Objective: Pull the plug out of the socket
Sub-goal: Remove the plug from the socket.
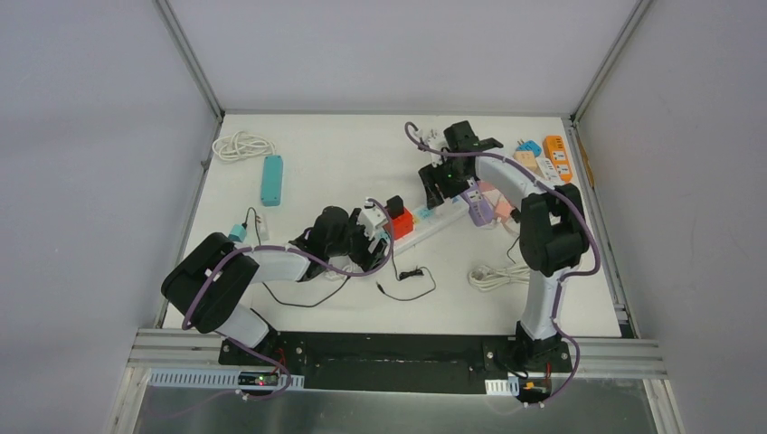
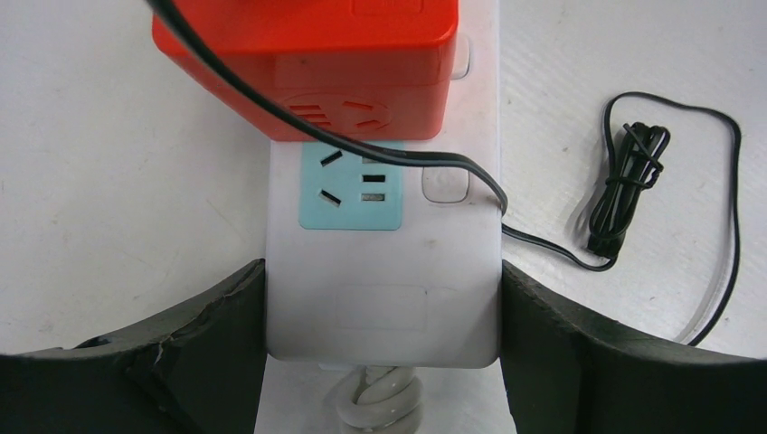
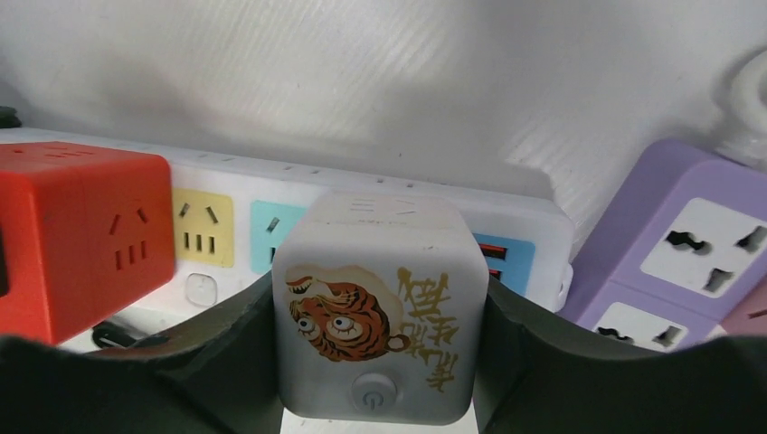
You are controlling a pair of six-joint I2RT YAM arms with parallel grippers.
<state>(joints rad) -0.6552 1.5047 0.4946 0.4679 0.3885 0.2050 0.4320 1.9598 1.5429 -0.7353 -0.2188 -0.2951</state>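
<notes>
Jaws of the left gripper [image 2: 383, 282] are clamped across the long white plastic power strip [image 2: 452, 307], its corded end pinned between them. The right gripper [image 3: 377, 298] has its jaws closed on the white cube plug with a tiger print [image 3: 380, 262], which fills the gap between them. Both grips are set, but the pull is not done. The plug looks seated in its socket, though its base is hidden. A glossy red cube adapter [image 2: 307, 45] stands just beyond the left jaws.
</notes>
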